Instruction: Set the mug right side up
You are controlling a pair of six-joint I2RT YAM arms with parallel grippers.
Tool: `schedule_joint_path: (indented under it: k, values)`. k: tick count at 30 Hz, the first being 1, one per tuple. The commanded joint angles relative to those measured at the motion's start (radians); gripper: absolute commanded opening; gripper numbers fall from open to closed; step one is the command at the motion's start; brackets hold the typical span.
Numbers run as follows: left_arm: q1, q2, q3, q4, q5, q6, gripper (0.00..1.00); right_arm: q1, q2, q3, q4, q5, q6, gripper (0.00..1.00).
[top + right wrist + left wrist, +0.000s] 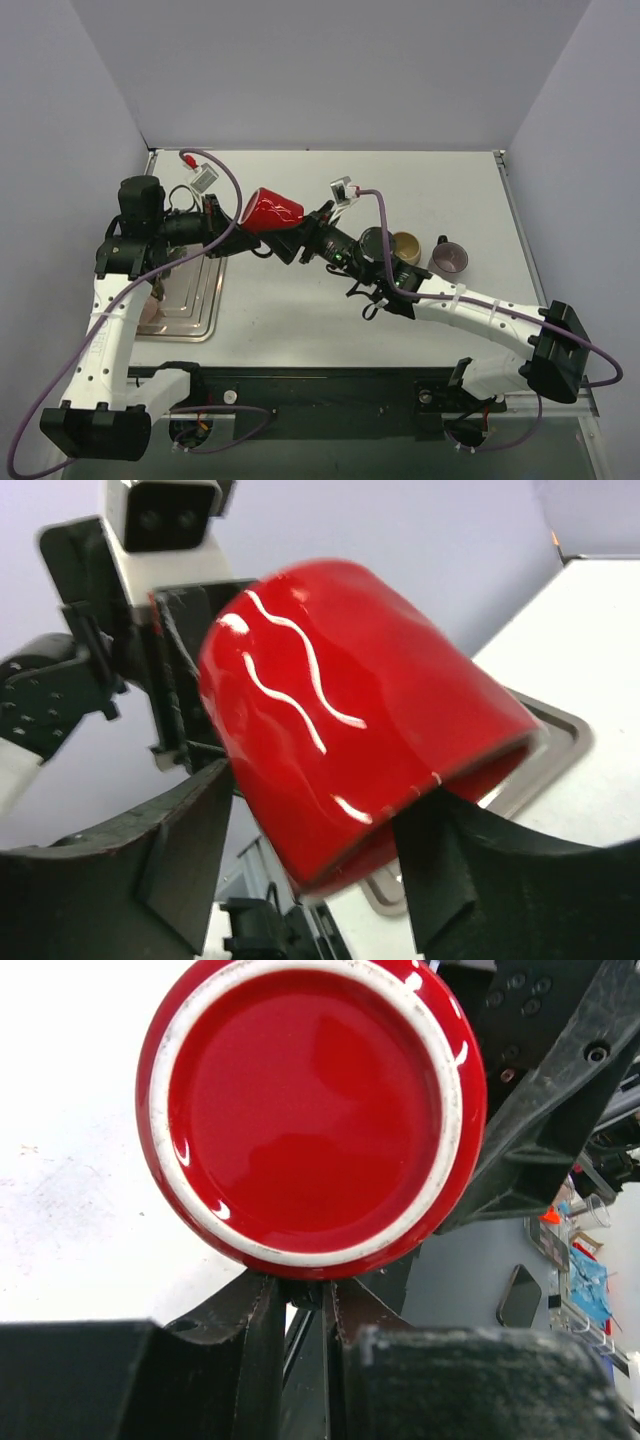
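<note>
The red mug [272, 211] is held in the air on its side, between the two arms and above the table. In the left wrist view its base [310, 1110], red with a white ring, faces the camera. My left gripper [240, 238] [305, 1295] is shut just under the base, apparently on the mug's handle, which is mostly hidden. My right gripper [303, 240] [318, 798] is open, with one finger in the mug's mouth and the other outside it. One finger is close to the rim and the other stands apart from it.
A metal tray [190, 300] lies on the table at the left, under my left arm, and shows in the right wrist view [560, 735]. A tan cup [405, 245] and a dark purple cup [448, 259] stand at the right, beside my right arm.
</note>
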Motion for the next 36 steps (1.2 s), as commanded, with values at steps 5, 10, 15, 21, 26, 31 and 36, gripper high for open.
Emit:
schedule_joint_path:
  k: [5, 10, 15, 21, 26, 31, 36]
  values:
    - [-0.073, -0.029, 0.008, -0.073, 0.032, 0.141, 0.0, -0.009, 0.007, 0.095, 0.119, -0.028, -0.024, 0.0]
    - [-0.071, -0.038, 0.023, -0.217, -0.312, 0.314, 0.85, -0.018, -0.019, 0.197, -0.273, 0.043, -0.139, 0.0]
    - [-0.049, -0.061, -0.003, -0.328, -0.738, 0.389, 0.86, -0.021, -0.016, 0.323, -0.756, 0.193, -0.34, 0.0]
    - [0.089, -0.118, -0.113, -0.329, -0.867, 0.489, 0.88, -0.045, 0.005, 0.399, -1.297, 0.323, -0.383, 0.0]
    - [0.206, -0.092, -0.21, -0.256, -0.93, 0.557, 0.9, -0.16, -0.041, 0.191, -1.415, 0.233, -0.311, 0.0]
    - [0.235, -0.027, -0.265, -0.193, -0.951, 0.573, 0.91, -0.226, -0.061, 0.014, -1.421, 0.254, -0.288, 0.0]
    - [0.26, 0.013, -0.258, -0.173, -0.987, 0.584, 0.91, -0.292, -0.033, -0.115, -1.346, 0.187, -0.281, 0.0]
